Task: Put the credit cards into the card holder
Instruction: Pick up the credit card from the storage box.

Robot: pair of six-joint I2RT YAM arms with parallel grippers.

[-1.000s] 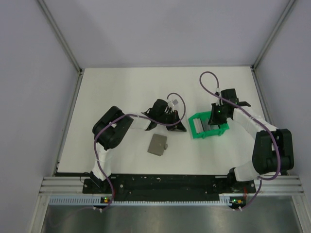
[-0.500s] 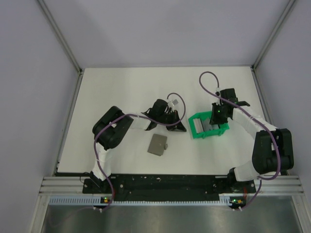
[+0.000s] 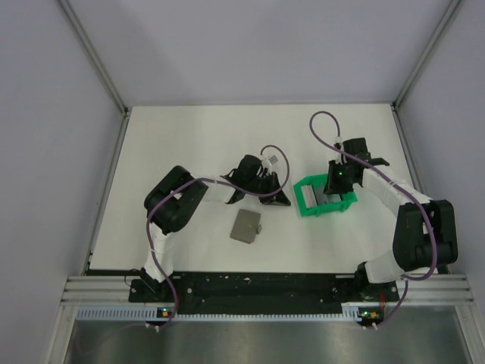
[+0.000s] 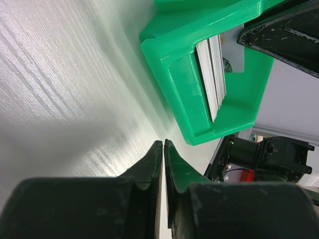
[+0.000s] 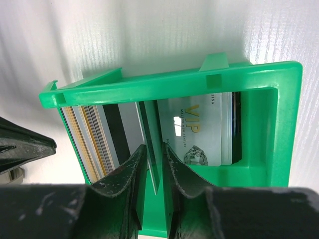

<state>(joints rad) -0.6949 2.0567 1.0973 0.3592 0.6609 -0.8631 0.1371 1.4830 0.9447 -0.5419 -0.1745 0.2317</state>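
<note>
White tabletop (image 3: 189, 136), credit card (image 5: 149, 122) between jaws of right tool (image 5: 154, 148), inside green frame (image 5: 285, 124).

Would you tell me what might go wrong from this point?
The right hand has its part-open jaws around one credit card packed among the other cards in the green tray; lifting may drag neighbours out or tip the tray. The shut left hand sits beside the tray without holding it, so it could slide.
</note>
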